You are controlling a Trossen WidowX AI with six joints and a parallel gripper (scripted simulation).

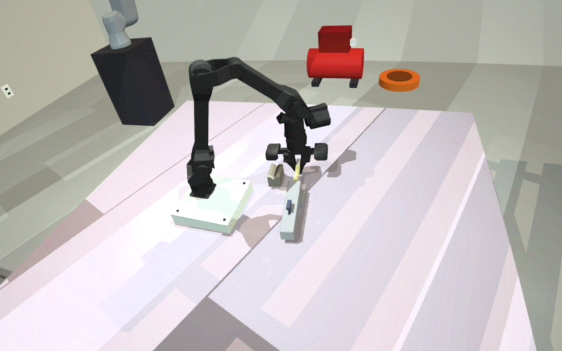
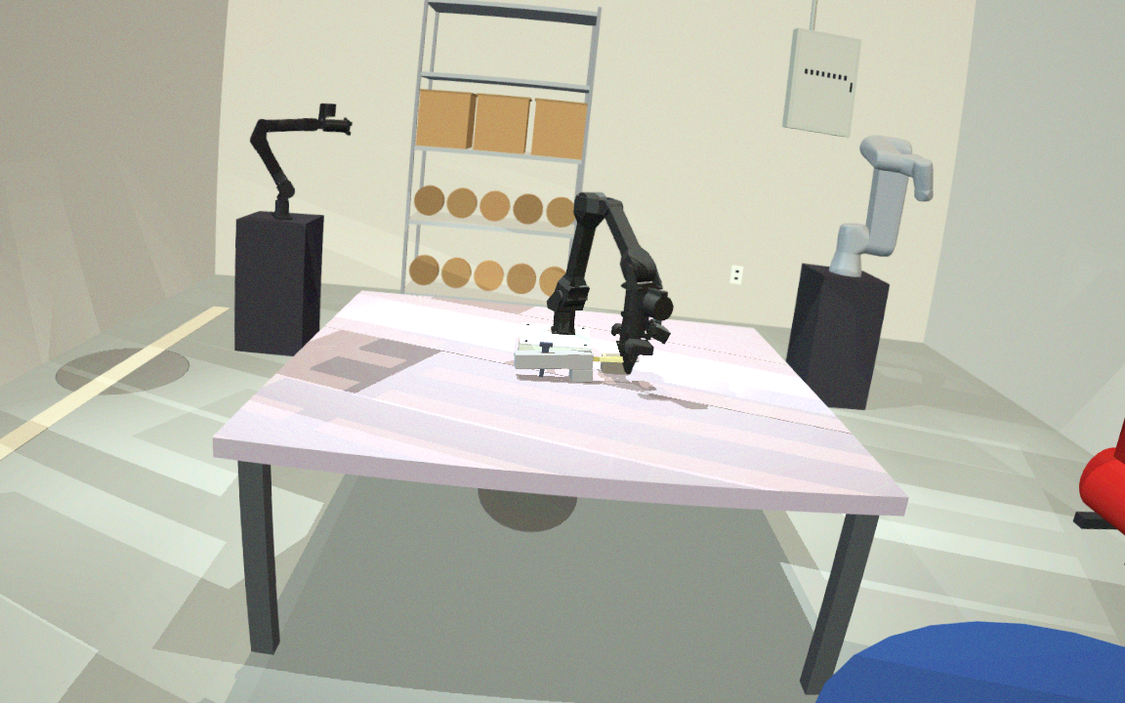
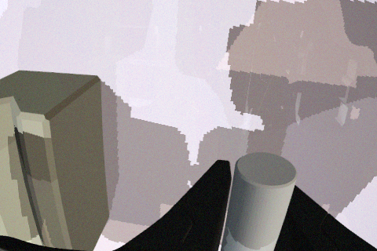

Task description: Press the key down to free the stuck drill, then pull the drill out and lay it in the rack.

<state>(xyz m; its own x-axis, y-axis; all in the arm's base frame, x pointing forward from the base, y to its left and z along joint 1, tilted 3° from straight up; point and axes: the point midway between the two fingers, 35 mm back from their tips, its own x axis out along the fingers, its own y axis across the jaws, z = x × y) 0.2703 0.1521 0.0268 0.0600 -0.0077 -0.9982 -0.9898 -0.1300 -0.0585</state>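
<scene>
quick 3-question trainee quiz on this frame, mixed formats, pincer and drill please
1. True or false: the pincer is shut on the drill.
2. Multiple choice: where is the rack in the top view? A) to the left of the pincer, close by it B) on the white base plate C) on the floor by the red compressor
3. Fill in: the dark blue key sits on top of the pale ______.

Key: 1 true; 2 A; 3 block.
</scene>
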